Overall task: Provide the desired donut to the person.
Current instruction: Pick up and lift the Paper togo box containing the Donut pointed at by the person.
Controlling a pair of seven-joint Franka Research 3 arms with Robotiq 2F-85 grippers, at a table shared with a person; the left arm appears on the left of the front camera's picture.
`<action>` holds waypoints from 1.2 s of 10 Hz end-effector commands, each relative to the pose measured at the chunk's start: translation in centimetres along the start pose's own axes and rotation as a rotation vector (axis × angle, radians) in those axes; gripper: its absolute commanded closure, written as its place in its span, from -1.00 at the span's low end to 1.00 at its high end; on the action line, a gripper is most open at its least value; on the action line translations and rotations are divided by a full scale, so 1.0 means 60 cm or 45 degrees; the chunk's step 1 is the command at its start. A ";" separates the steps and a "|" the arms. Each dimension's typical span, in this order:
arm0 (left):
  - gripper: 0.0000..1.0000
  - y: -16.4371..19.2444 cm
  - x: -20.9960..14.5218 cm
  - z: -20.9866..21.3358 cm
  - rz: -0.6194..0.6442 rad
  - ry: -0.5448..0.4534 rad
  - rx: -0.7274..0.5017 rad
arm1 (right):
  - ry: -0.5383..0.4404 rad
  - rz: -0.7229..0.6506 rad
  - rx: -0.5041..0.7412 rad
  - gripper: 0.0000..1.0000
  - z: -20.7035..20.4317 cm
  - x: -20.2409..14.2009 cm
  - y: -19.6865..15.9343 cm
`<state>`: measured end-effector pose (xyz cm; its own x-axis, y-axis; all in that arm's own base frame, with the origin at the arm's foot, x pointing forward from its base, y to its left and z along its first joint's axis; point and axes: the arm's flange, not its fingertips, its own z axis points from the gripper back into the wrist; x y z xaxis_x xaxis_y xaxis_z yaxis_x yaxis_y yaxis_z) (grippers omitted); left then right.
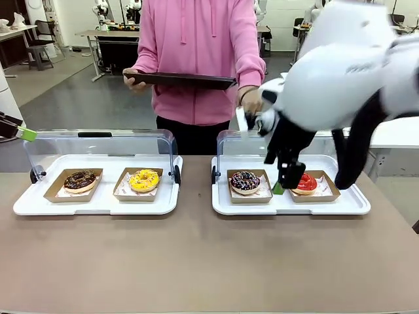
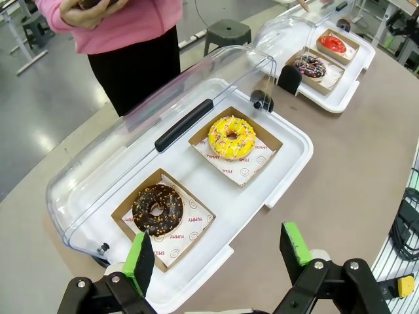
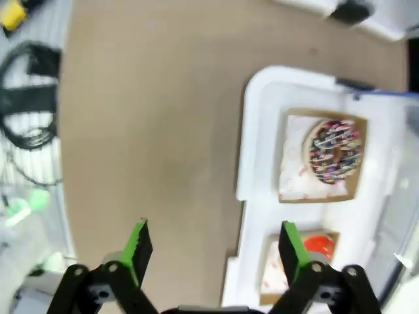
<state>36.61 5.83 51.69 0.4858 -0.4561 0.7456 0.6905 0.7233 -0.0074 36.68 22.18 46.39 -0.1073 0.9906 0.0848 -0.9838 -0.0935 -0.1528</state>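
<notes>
Both lids (image 1: 98,140) were flipped up so the donuts could be reached, and the person (image 1: 196,59) held a dark tray (image 1: 180,80) out past the bench's (image 1: 196,261) far edge, I guess to receive one. The right end effector (image 1: 288,183) hung pointing down, jaws spread and empty, over the right tray (image 1: 288,208) just beside the red donut (image 1: 306,182), though the chocolate one next to it was probably the wanted one. The left end effector (image 2: 219,252) hovered wide open too, tilted over the left tray (image 2: 288,176) near the bench's left edge.
</notes>
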 end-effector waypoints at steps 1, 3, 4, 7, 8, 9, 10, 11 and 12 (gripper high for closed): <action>-1.00 0.003 -0.002 0.000 0.002 -0.008 -0.013 | -0.012 0.051 0.006 -1.00 -0.045 -0.037 -0.017; -1.00 0.003 -0.002 0.000 0.002 -0.008 -0.013 | -0.112 0.062 0.015 -1.00 -0.107 -0.070 -0.018; -1.00 0.003 -0.002 0.000 0.002 -0.008 -0.013 | -0.156 0.015 -0.018 -1.00 -0.131 -0.083 -0.033; -1.00 0.003 -0.002 0.000 0.002 -0.008 -0.013 | -0.238 0.021 -0.028 -1.00 -0.168 -0.095 -0.084; -1.00 0.003 -0.002 0.000 0.002 -0.008 -0.013 | -0.222 0.021 -0.026 -1.00 -0.177 -0.093 -0.103; -1.00 0.003 -0.002 0.000 0.002 -0.008 -0.013 | -0.246 0.025 -0.004 -1.00 -0.179 -0.091 -0.117; -1.00 0.003 -0.002 0.000 0.002 -0.008 -0.013 | -0.307 -0.006 0.017 -1.00 -0.153 -0.087 -0.104; -1.00 0.003 -0.002 0.000 0.002 -0.008 -0.013 | -0.202 -0.006 -0.020 -1.00 -0.169 -0.091 -0.095; -1.00 0.003 -0.002 0.000 0.002 -0.008 -0.013 | -0.202 -0.006 -0.020 -1.00 -0.169 -0.091 -0.095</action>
<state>36.61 5.87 51.67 0.4878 -0.4563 0.7442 0.6890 0.7247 -0.0073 44.81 18.91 37.23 -0.1261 0.9584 0.2559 -0.9834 -0.0868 -0.1593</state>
